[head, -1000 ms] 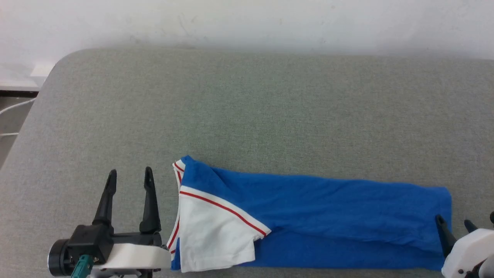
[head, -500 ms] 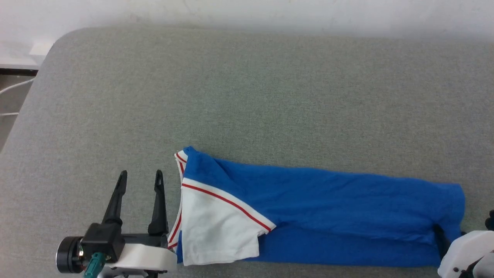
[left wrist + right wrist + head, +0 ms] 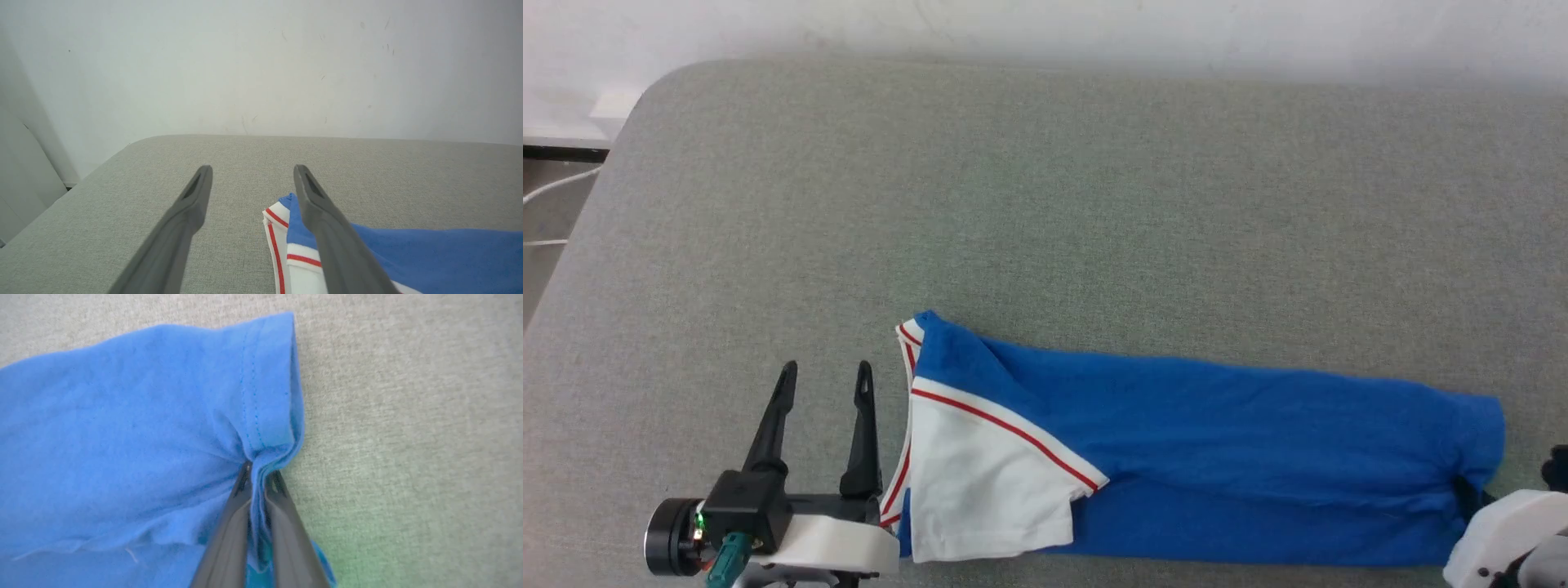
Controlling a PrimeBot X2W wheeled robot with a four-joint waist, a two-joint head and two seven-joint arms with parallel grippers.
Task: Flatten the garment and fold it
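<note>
My right claw (image 3: 256, 473) is pinched nearly shut on the stitched hem (image 3: 261, 400) of the blue jersey T-shirt (image 3: 1217, 441). A ridge of doubled cloth stands up between its fingers at the bottom centre of the right wrist frame. I read that as a grip on the hem end, ready to drag the whole shirt to the right. My left claw (image 3: 825, 376) stands wide and holds nothing at the lower left of the head frame, its inner finger just beside the red-striped collar trim (image 3: 907, 343). I judge it is waiting there idle, well above the table. The shirt lies as a long narrow band across the lower part of the head frame on the grey padded table (image 3: 1045, 204), already folded lengthwise, with a white sleeve (image 3: 980, 482) laid over the blue at its left end. Any print is hidden inside the fold. In the head frame the lower right corner cuts off most of the right claw, and I can't make out how many layers it has caught.
</note>
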